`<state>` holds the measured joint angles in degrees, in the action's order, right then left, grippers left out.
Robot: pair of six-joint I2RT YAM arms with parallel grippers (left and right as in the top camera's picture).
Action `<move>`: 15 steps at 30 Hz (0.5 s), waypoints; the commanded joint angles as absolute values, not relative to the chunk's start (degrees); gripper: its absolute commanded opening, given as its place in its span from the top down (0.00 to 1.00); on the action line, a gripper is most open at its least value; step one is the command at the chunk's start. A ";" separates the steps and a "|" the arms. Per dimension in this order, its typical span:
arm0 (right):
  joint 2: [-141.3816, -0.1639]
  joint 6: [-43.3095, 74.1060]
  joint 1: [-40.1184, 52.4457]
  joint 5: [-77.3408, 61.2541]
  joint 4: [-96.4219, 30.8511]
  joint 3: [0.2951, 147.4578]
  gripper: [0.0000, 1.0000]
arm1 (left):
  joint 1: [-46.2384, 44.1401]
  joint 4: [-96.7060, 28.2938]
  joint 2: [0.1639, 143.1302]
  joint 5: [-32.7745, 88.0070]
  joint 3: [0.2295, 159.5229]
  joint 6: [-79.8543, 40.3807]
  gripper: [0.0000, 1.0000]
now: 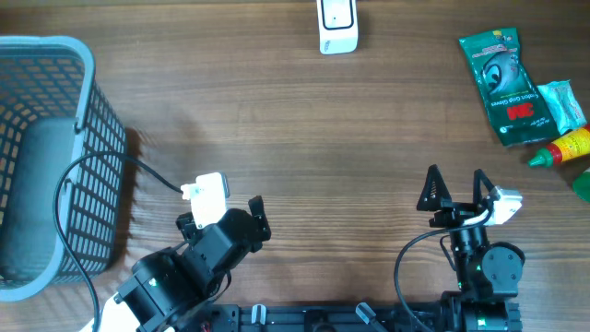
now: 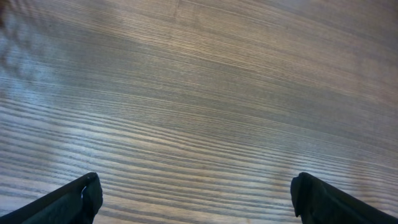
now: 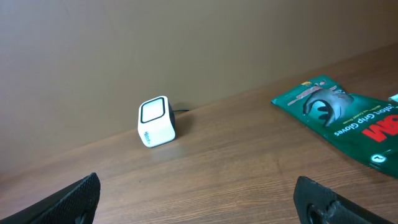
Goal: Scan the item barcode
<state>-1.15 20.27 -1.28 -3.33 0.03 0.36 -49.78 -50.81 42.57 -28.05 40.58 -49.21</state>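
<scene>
Boxy white scanner [image 3: 156, 122], glossy green pouch [image 3: 341, 121] — grained wood table [image 1: 304, 129]

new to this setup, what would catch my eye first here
The blue mesh basket fills the left side, and the green glove packet lies at the far right. A small white scanner sits at the far middle. Both pairs of jaws stand open and empty near the front edge.

Over at the left edge of the brown wood-grain worktop [image 1: 304, 129] sits a grey-blue plastic lattice basket [image 1: 103, 148], reaching up towards the far left corner. Its bottom is smooth and solid. Behind the worktop's far edge rises a plain brown wall [image 3: 186, 43].
</scene>
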 commanded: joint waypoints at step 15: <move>-0.27 19.68 -1.45 -2.37 0.12 0.30 0.00 | -26.00 -25.10 23.62 -7.07 33.23 -24.64 0.00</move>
<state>-1.10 20.27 -1.28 -3.33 0.01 0.36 -32.03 -31.79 29.80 -19.73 36.99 -41.78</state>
